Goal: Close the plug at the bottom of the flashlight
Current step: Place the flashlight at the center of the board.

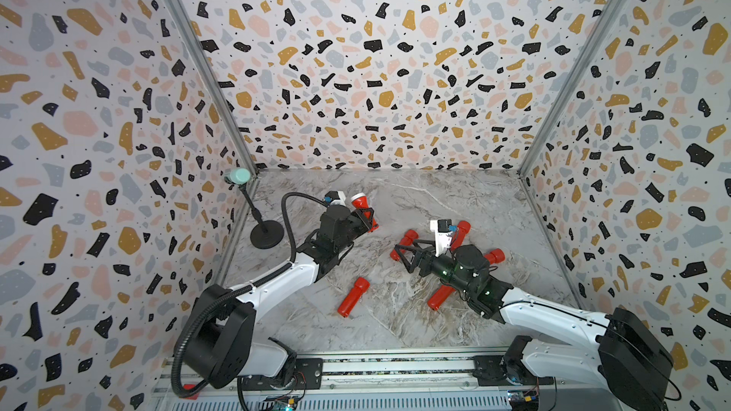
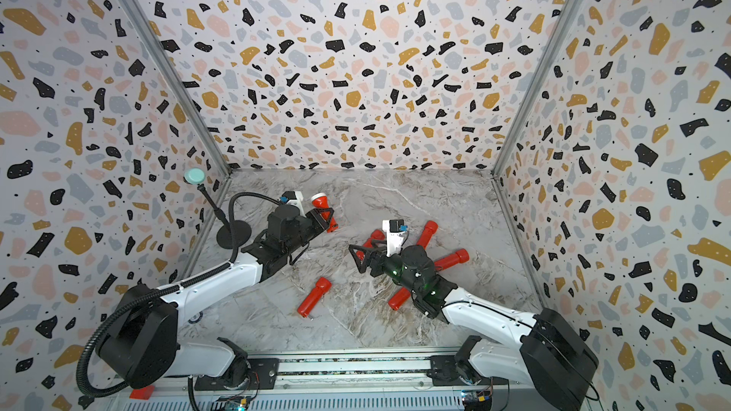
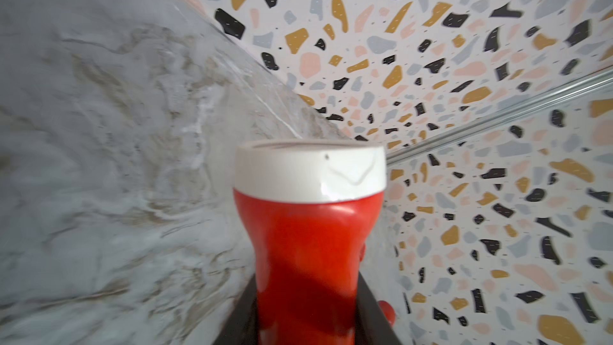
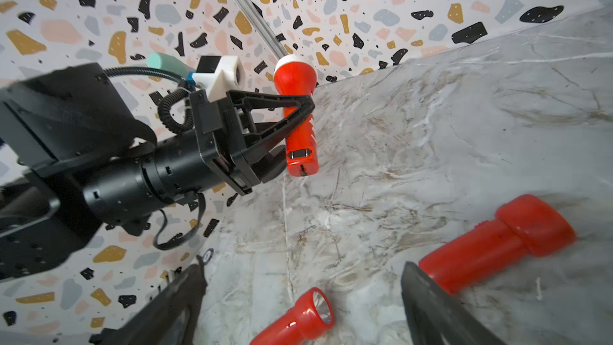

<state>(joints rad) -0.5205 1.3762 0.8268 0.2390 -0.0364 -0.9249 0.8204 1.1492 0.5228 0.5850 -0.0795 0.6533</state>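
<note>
Near back-left corner, flashlight (image 1: 359, 202) in left pincer (image 1: 370, 218)

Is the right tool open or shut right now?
Open: in the wrist view the right tool has its fingers spread wide, with nothing held between them.

Both top views look down from high above the held flashlight (image 1: 359, 202) (image 2: 321, 202), facing the back wall (image 1: 375, 73), far away. The left wrist camera sits just behind this flashlight (image 3: 305, 243), very near, looking along it. The right wrist camera sees the same flashlight (image 4: 300, 141) from the side, less near.
</note>
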